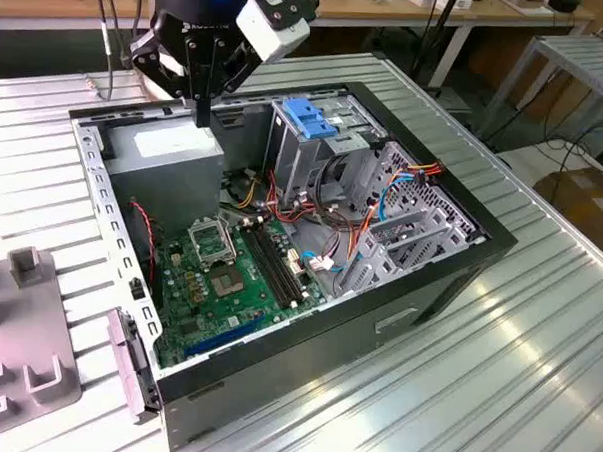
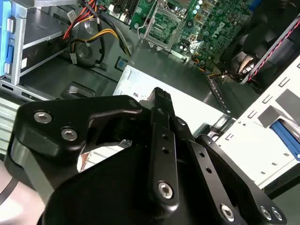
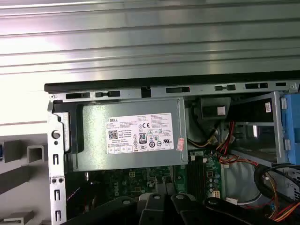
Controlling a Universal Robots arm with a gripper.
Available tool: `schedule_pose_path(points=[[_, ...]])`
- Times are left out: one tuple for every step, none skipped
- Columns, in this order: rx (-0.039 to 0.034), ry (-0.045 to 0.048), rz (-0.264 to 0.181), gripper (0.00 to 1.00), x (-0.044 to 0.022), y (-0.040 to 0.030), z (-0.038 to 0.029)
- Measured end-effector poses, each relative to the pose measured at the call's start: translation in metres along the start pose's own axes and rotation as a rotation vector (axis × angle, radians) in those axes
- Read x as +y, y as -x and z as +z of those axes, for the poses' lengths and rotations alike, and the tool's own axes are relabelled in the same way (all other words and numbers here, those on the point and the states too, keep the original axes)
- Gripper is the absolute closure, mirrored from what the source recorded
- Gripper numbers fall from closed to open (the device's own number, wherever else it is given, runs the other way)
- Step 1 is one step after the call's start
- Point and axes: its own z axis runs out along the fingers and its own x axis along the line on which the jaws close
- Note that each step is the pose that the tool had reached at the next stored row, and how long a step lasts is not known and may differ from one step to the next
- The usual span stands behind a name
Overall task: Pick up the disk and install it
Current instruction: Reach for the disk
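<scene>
Exterior view first: where is the flat silver-grey metal disk (image 1: 128, 364)?

Lower left of the frame. It lies on the ribbed silver metal table (image 1: 535, 376), just outside the open black computer case (image 1: 306, 351) and close along its wall. Whether it touches the wall I cannot tell, and its label is too small to make out.

And the black two-fingered gripper (image 1: 201, 118)?

Upper left of centre, well apart from the disk, with most of the case's length between them. It hangs over the grey box-shaped, white-labelled power supply (image 1: 169, 165), tips just above that box's top.

What has it got hold of?

Nothing. In the second wrist view the gripper (image 2: 160, 93) has its fingers drawn together into one narrow tip, with no gap and nothing pinched. The power supply (image 2: 183, 77) is beneath it.

How does the arm stand?

The wrist points steeply down and the fingers are near vertical. The metal, blue-handled drive cage (image 1: 308, 121) stands to the gripper's right in the frame. The green motherboard (image 1: 229, 273) lies lower, toward the frame's middle.
</scene>
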Motion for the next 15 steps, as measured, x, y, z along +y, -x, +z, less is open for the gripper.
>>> schedule_pose_path(points=[[0.0,0.0,0.0,0.9,0.0,0.0,0.0],[0.0,0.0,0.0,0.9,0.0,0.0,0.0],[0.0,0.0,0.0,0.9,0.0,0.0,0.0],[0.0,0.0,0.0,0.9,0.0,0.0,0.0],[-0.0001,0.0,0.0,0.9,0.0,-0.0005,0.0],[0.0,0.0001,0.0,0.9,-0.0001,-0.0014,0.0],[-0.0001,0.0001,0.0,0.9,-0.0002,-0.0024,0.0],[0.0,0.0,0.0,0.9,-0.0002,-0.0031,-0.0001],[0.0,0.0,0.0,0.9,-0.0003,-0.0038,-0.0001],[0.0,-0.0001,0.0,0.9,-0.0003,-0.0043,-0.0001],[0.0,-0.0001,0.0,0.9,-0.0004,-0.0049,-0.0002],[0.0,0.0,0.0,0.9,-0.0004,-0.0053,-0.0002],[0.0,0.0,0.0,0.9,-0.0004,-0.006,-0.0002],[0.0,0.0,0.0,0.9,-0.0005,-0.0065,-0.0002],[0.0,0.0,0.0,0.9,-0.0005,-0.0071,-0.0002]])
